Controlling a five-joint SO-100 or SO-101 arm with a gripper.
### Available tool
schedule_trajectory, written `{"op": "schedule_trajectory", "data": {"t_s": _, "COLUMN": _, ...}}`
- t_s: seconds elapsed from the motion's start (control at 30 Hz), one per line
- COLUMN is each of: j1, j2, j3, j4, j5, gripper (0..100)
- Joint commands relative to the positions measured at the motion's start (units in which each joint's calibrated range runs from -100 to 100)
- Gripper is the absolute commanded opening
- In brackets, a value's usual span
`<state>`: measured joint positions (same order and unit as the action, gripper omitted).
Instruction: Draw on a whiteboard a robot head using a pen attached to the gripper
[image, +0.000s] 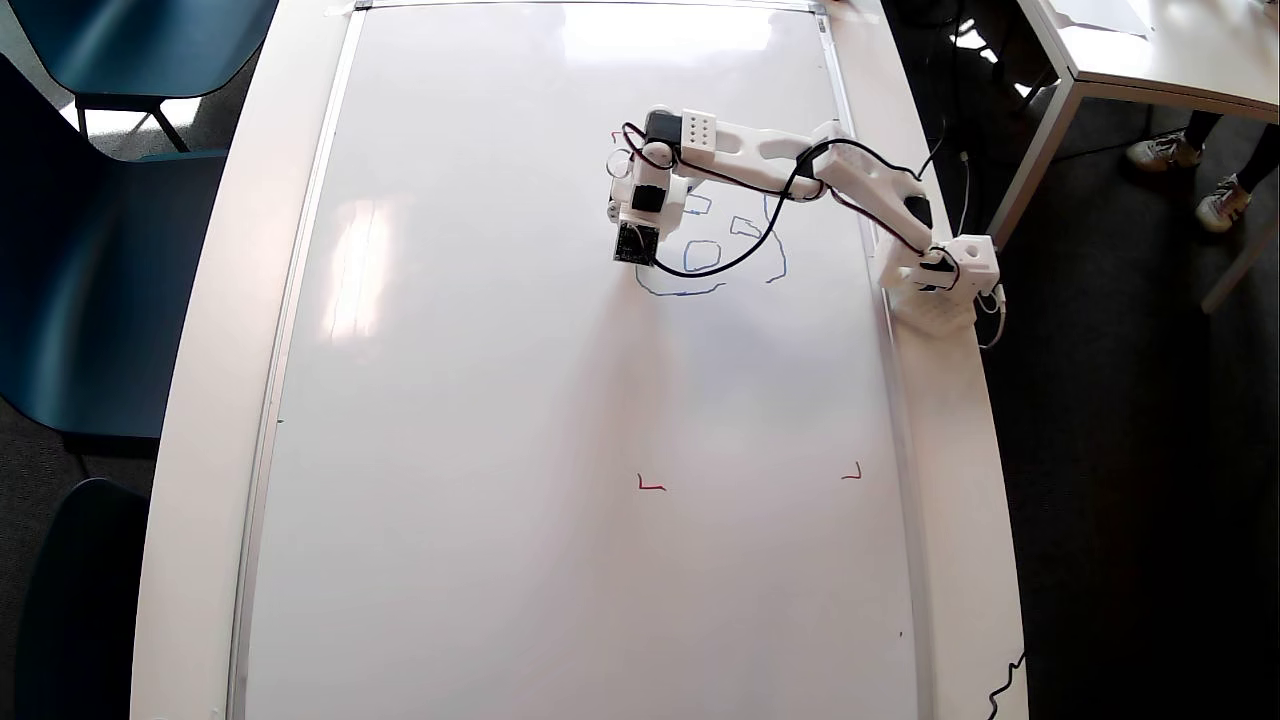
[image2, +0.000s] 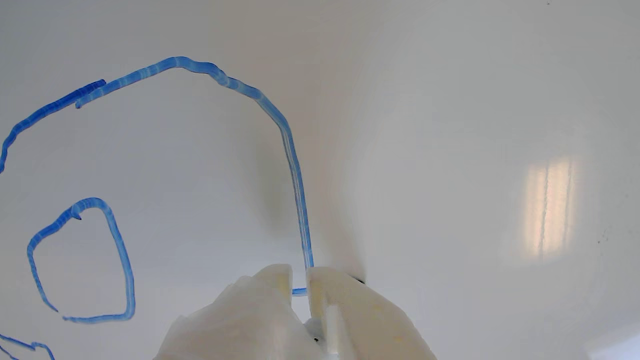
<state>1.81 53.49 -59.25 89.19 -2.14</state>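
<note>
Whiteboard (image: 480, 420): glossy, silver-framed, lying flat and filling most of the overhead view; window glare on its left part. Clear of loose items near the drawing.

Arm (image: 800, 165): white, based at the board's right edge, reaching left across the upper half; a black cable (image: 745, 255) loops over the drawing.

Robot head (image: 715, 250): blue, unfinished, in the upper right of the board directly under the arm. Overhead view shows small boxes inside, a lower edge and part of the right side. The wrist view shows the outline (image2: 292, 165) running as one long stroke straight away from the claw, then curving left at the far end; a closed box (image2: 82, 260) sits left of it.

Red corner marks (image: 651, 485): two visible lower on the board, well apart from the drawing.

Gripper (image2: 299, 280): at the drawing's left side, pointing down at the board. Fingers pressed nearly together with a narrow slot between; the line's near end meets that slot.

Pen: none in view; the claw is shut on nothing, just above the board.

Obstructions: none; judged only the cable might trail across wet ink.
</note>
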Motion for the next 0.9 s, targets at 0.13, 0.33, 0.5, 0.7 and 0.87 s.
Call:
{"op": "schedule_trajectory", "data": {"t_s": 0.13, "j1": -1.18, "j2": 0.47, "j3": -0.17, "j4": -1.35, "j5": 0.26, "gripper": 1}}
{"op": "schedule_trajectory", "data": {"t_s": 0.33, "j1": -3.25, "j2": 0.72, "j3": -0.17, "j4": -1.35, "j5": -0.06, "gripper": 1}}
{"op": "schedule_trajectory", "data": {"t_s": 0.5, "j1": -4.13, "j2": 0.8, "j3": -0.17, "j4": -1.35, "j5": -0.06, "gripper": 1}}
{"op": "schedule_trajectory", "data": {"t_s": 0.7, "j1": -3.47, "j2": 0.72, "j3": -0.17, "j4": -2.92, "j5": -0.11, "gripper": 1}}
{"op": "schedule_trajectory", "data": {"t_s": 0.87, "j1": -0.89, "j2": 0.55, "j3": -0.17, "j4": -3.7, "j5": 0.26, "gripper": 1}}
